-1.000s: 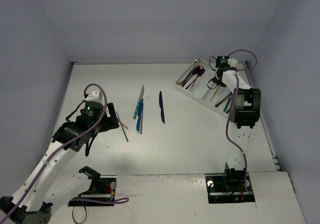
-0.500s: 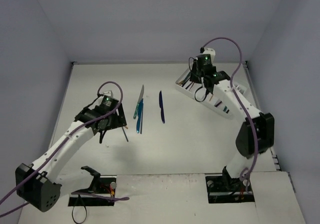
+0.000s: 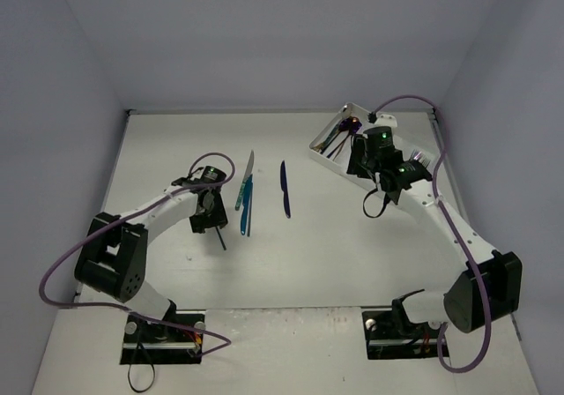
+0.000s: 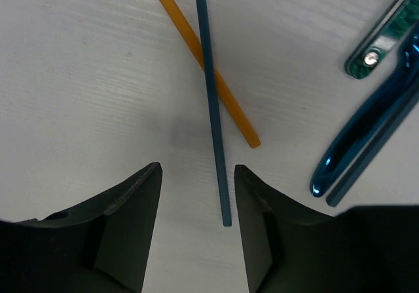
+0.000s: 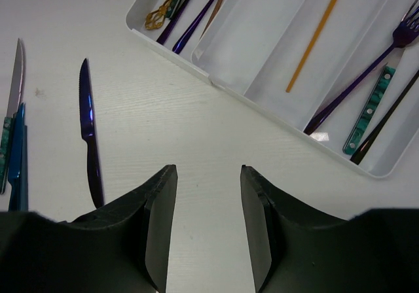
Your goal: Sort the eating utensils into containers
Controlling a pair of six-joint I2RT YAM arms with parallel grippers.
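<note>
so the left gripper [image 4: 196, 175] has its jaws spread and empty around the near tip of the teal chopstick [image 4: 213, 110], which lies flat, well apart from the white tray [image 5: 275, 38], pointing straight away from the fingers and crossed by an orange chopstick [image 4: 232, 108], while the right gripper [image 5: 207, 172] hovers spread and empty just beside that tray

Both arms stretched forward. Left pincer [image 4: 196, 175] points down, jaws apart, seemingly low. Right pincer [image 5: 207, 175] higher, jaws apart, empty.

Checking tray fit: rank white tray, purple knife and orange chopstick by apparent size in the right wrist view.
1. white tray
2. purple knife
3. orange chopstick, though the frame crops its top
</note>
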